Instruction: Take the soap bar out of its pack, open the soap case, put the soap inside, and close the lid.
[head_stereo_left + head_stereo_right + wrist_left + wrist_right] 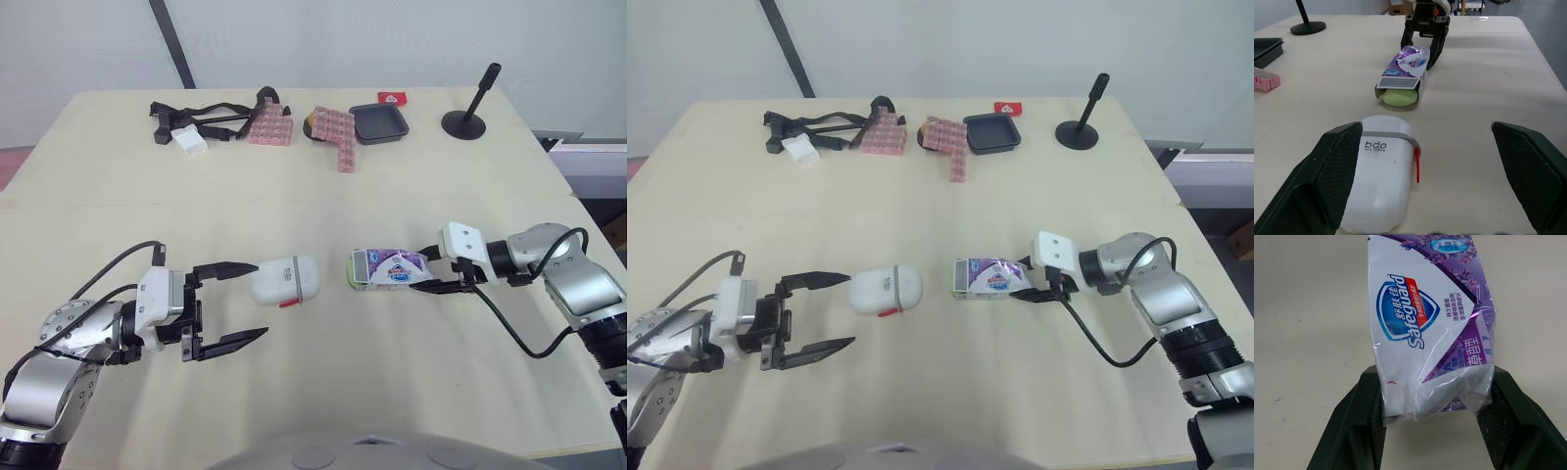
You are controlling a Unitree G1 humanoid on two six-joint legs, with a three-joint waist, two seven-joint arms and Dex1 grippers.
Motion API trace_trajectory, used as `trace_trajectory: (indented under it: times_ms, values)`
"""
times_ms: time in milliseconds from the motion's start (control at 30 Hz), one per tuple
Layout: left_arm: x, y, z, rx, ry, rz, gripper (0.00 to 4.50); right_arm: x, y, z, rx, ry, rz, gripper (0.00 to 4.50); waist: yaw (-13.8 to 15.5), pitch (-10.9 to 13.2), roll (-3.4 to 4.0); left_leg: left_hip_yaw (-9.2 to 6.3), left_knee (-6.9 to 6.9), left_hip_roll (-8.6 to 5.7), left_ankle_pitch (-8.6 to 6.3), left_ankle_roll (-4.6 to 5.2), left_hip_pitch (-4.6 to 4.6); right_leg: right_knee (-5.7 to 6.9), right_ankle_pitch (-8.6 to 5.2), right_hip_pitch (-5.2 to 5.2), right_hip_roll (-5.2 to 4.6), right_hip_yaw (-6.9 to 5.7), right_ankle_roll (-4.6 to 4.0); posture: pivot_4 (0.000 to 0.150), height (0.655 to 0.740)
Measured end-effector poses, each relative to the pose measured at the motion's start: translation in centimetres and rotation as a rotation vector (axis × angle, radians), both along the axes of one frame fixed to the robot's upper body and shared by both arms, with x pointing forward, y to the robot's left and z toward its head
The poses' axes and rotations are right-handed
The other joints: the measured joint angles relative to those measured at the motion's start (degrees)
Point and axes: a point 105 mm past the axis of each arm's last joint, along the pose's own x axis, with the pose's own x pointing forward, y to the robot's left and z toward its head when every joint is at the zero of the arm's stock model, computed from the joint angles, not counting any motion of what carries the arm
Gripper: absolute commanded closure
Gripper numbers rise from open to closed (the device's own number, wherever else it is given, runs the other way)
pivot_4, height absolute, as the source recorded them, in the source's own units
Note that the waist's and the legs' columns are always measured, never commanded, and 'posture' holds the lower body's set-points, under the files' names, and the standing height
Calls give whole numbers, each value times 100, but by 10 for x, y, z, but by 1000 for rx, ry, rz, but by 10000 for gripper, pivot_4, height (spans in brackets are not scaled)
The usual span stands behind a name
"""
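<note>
Soap bar [1399, 97] mostly inside pack [1405, 68]

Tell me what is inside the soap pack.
A pale green soap bar shows at the open end of the soap pack. The pack hides the rest of it; the right gripper pinches the far end.

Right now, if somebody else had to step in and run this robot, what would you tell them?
Left gripper: open, beside the closed soap case, not gripping it.
Right gripper: shut on one end of the soap pack, lying on the table.
Green soap bar peeks from the pack's open other end.
Done: pack open.
Left to do: pull soap out, open case, put soap in, close lid.
</note>
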Motion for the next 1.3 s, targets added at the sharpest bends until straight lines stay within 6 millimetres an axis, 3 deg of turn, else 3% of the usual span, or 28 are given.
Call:
trace_trajectory:
  times_ms: [500, 967, 1300]
  values:
    - [0, 0, 1, 2, -4, -10, 0, -3, -6, 2, -14, 13, -24, 19827, 6, -1, 0, 0, 0, 0, 0, 0, 0, 0, 0, 0, 0, 0, 0, 1500, 7374]
    - [1, 0, 1, 2, -6, -11, 0, -16, -25, 23, -165, 57, -37, 19827, 23, -2, 3, 0, 0, 6, 0, 0, -1, -1, 0, 0, 0, 0, 0, 1500, 7374]
    - [3, -1, 1, 9, -12, -13, 0, -15, -28, 34, -211, 26, -34, 19827, 19, -3, 3, 0, 0, 9, 1, 1, -1, -1, 0, 0, 0, -1, 0, 1500, 7374]
